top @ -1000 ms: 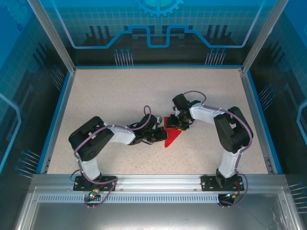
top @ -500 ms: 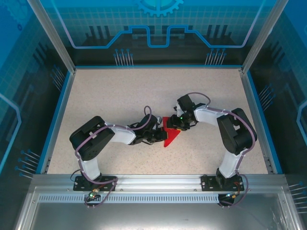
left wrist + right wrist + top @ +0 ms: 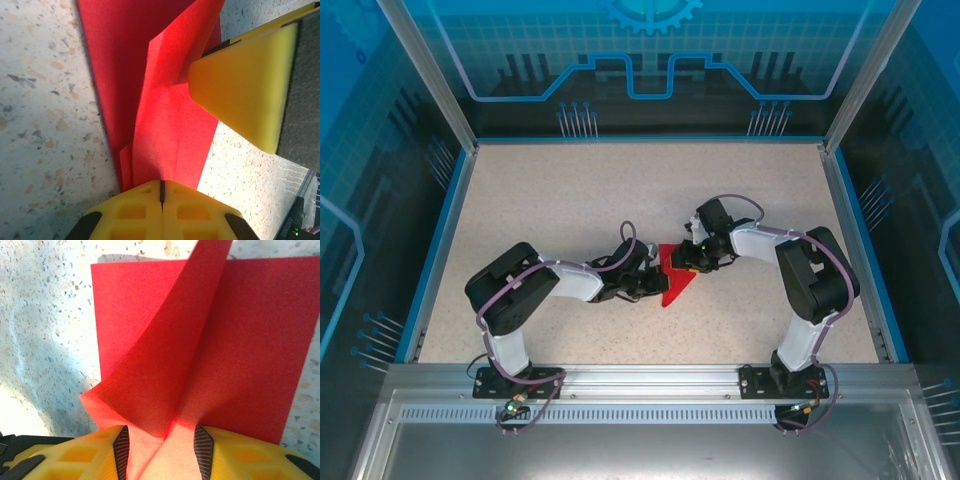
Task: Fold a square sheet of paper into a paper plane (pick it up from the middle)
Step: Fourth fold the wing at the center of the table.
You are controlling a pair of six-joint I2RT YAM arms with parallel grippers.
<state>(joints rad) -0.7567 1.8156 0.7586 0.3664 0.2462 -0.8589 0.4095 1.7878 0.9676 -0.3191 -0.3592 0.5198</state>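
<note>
The square sheet of paper (image 3: 676, 287) is bright red, folded to a pointed shape, and lies on the speckled table between both arms. My left gripper (image 3: 653, 281) reaches it from the left. In the left wrist view its jaws (image 3: 161, 183) are shut on the paper (image 3: 170, 125) where a raised crease runs into them. My right gripper (image 3: 689, 262) comes from the right, and one of its yellow fingers (image 3: 240, 90) rests over the sheet's far part. In the right wrist view that gripper (image 3: 162, 442) stands open, with a lifted flap of the paper (image 3: 165, 365) rising between its pads.
The speckled table (image 3: 570, 200) is boxed in by a blue rim and clear walls (image 3: 440, 230). An aluminium rail (image 3: 640, 375) carries both arm bases along the near edge. Open tabletop lies behind and to both sides of the paper.
The right wrist has turned slightly, and its jaws have narrowed around the raised flap. The left arm and the paper have stayed where they were.
</note>
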